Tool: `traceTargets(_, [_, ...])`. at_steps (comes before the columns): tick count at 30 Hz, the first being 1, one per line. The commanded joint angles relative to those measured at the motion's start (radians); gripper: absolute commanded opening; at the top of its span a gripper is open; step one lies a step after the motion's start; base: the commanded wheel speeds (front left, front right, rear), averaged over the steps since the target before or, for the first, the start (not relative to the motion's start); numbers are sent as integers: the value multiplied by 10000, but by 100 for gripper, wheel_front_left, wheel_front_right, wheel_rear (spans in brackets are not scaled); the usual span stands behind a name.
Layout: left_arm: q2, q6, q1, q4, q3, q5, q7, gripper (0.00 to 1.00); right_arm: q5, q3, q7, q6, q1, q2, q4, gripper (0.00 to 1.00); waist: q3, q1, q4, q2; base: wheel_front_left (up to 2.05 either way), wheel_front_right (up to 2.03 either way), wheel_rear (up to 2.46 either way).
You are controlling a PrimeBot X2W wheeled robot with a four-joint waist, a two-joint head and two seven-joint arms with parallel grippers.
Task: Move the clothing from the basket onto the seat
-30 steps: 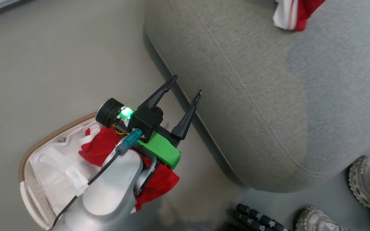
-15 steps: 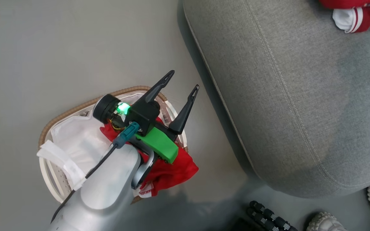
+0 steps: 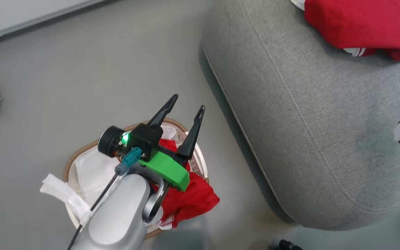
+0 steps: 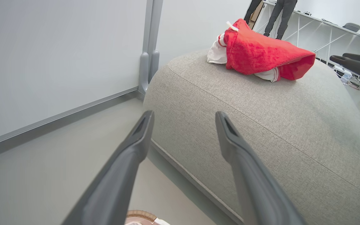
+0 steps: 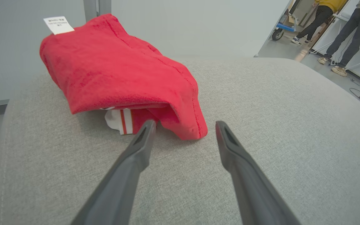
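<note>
Bright red soft clothing with white trim [image 3: 359, 26] lies heaped at the upper right of the head view on the large grey woven-fabric seat [image 3: 307, 132], while another red garment [image 3: 193, 201] spills over the rim of the oval white perforated basket with brown woven edge [image 3: 73, 158] at the lower left. Left gripper [image 3: 188, 102] hovers above that basket, jaws spread and empty. Right gripper [image 5: 185, 125], jaws spread too, holds nothing, its fingertips just beside the heap's edge at the centre of its wrist view.
</note>
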Motion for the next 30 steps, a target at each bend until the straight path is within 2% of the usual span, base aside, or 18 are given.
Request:
traceTargets(1, [-40,-40,285,-16,140,130,-10,100,91,16,-5,-14,367,65,-413,100,-775,0,317,0,0,0,0])
traceTargets(7, [-240,14,1150,-171,1238,361,-9,100,479,519,-5,-14,1357,674,-2216,100,-1675,0,984,0,0,0,0])
traceTargets(13, [-347,71,1967,-251,2475,692,-9,100,795,1176,-5,-14,2008,1282,-3141,100,-2288,0,1874,0,0,0,0])
traceTargets(23, [-431,157,3037,27,4447,1055,-9,100,884,1955,-4,-14,2704,1858,-3229,100,-3029,0,3207,0,0,0,0])
traceTargets(30, [-445,91,3613,338,5141,1368,-9,100,868,1981,-4,-14,3134,2108,-2936,100,-3499,0,3803,0,0,0,0])
